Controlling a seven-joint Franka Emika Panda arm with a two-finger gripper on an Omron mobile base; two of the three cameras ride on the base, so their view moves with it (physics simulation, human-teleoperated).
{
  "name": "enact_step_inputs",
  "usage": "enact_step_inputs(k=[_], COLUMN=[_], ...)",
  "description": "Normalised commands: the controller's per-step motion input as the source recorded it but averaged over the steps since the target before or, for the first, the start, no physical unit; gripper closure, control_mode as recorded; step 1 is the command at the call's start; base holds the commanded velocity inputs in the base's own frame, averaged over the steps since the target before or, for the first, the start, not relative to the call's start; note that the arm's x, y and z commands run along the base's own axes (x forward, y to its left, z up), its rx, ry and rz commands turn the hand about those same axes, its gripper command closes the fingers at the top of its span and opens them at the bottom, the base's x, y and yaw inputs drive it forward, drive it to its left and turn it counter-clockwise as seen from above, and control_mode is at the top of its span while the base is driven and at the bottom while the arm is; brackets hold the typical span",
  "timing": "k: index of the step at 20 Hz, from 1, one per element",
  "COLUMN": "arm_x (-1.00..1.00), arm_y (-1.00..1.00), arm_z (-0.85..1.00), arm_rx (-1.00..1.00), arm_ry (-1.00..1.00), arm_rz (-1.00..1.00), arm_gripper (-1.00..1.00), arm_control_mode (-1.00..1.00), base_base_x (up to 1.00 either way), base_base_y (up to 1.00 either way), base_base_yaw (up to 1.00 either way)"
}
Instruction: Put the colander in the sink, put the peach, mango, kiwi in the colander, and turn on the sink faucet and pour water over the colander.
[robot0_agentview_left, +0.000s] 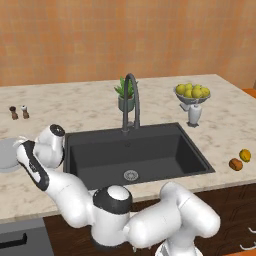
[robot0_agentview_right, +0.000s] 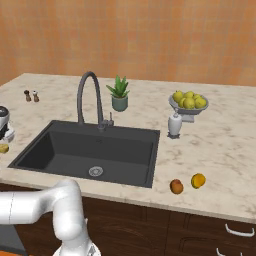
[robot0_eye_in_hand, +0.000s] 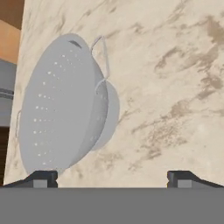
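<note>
Grey-white colander (robot0_eye_in_hand: 61, 105) just ahead of spread, empty gripper (robot0_eye_in_hand: 112, 178) on tabletop (robot0_eye_in_hand: 175, 87); best approached squarely, pinching rim near handle.

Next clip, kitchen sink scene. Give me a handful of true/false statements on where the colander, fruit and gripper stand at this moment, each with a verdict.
1. The colander lies on the counter, not in the sink. True.
2. The sink already holds a piece of fruit. False: the basin holds nothing but its drain.
3. The gripper is shut on the colander's handle. False: the two fingertips stand wide apart, with the colander ahead of them, ungrasped.
4. Two small fruits lie on the counter right of the sink. True.
5. Water is running from the sink faucet. False: no stream shows.
6. A potted plant stands behind the sink. True.
</note>
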Motion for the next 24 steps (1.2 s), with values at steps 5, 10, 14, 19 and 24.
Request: enact_step_inputs(k=[5,10,14,19,24], arm_x=[0.45,0.55,0.34,0.05,0.00], arm_y=[0.37,0.18,0.32,0.25,-0.32], arm_z=[0.00,-0.03,-0.18,-0.24,-0.28], arm_rx=[0.04,0.02,0.00,0.00,0.05], arm_ry=[0.00,0.01,0.04,0.04,0.00], arm_rz=[-0.03,-0.06,-0.08,-0.11,-0.18], arm_gripper=[-1.00,-1.00,-1.00,1.00,1.00], arm_control_mode=[-1.00,-1.00,-1.00,-1.00,-1.00], base_base_x=[0.00,0.00,0.00,0.00,0.00], base_base_y=[0.00,0.00,0.00,0.00,0.00], base_base_yaw=[0.00,0.00,0.00,0.00,0.00])
